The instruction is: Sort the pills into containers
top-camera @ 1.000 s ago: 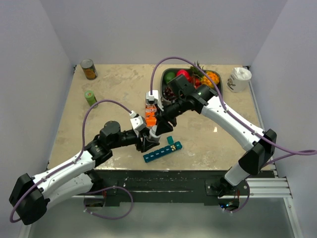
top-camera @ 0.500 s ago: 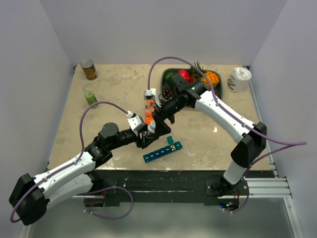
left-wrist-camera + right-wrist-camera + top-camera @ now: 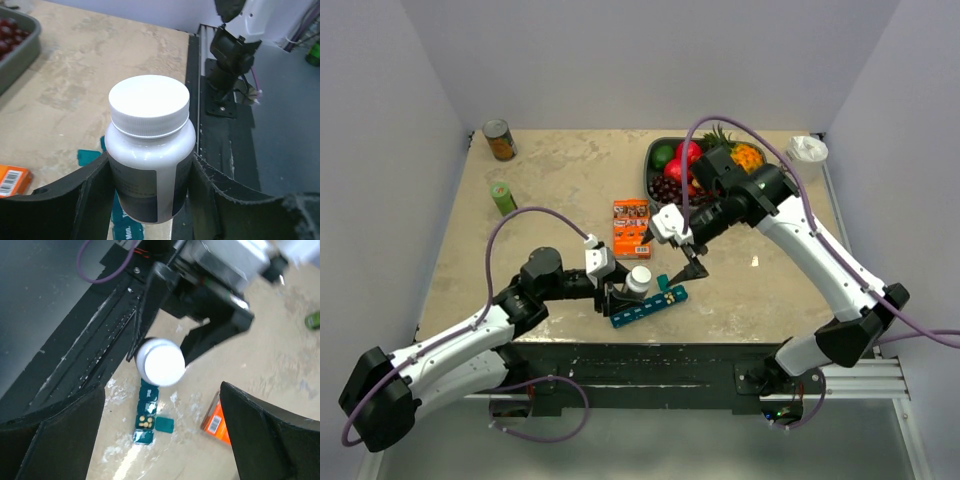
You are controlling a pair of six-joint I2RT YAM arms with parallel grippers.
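Observation:
A small white bottle point(image 3: 639, 278) with its white cap on stands upright, and my left gripper point(image 3: 625, 291) is shut on its labelled body point(image 3: 149, 165). Just under it lies the teal strip of containers point(image 3: 648, 305). In the right wrist view one compartment of the containers point(image 3: 148, 410) has its lid point(image 3: 164, 424) flipped open, with several orange-yellow pills point(image 3: 146, 420) inside. My right gripper point(image 3: 692, 264) hangs open above and to the right of the strip, holding nothing; its fingers point(image 3: 55, 440) frame the bottle cap point(image 3: 161, 361) from above.
A flat orange box point(image 3: 631, 227) lies behind the bottle. A dark tray point(image 3: 651, 172) of fruit sits at the back, a white cup point(image 3: 805, 159) at back right, a tin can point(image 3: 499, 140) and a green cylinder point(image 3: 503, 196) at back left. The table's front edge runs just below the strip.
My right gripper has opened, let go of the bottle top and drawn back to the right. The left gripper keeps hold of the bottle and has shifted slightly towards the strip.

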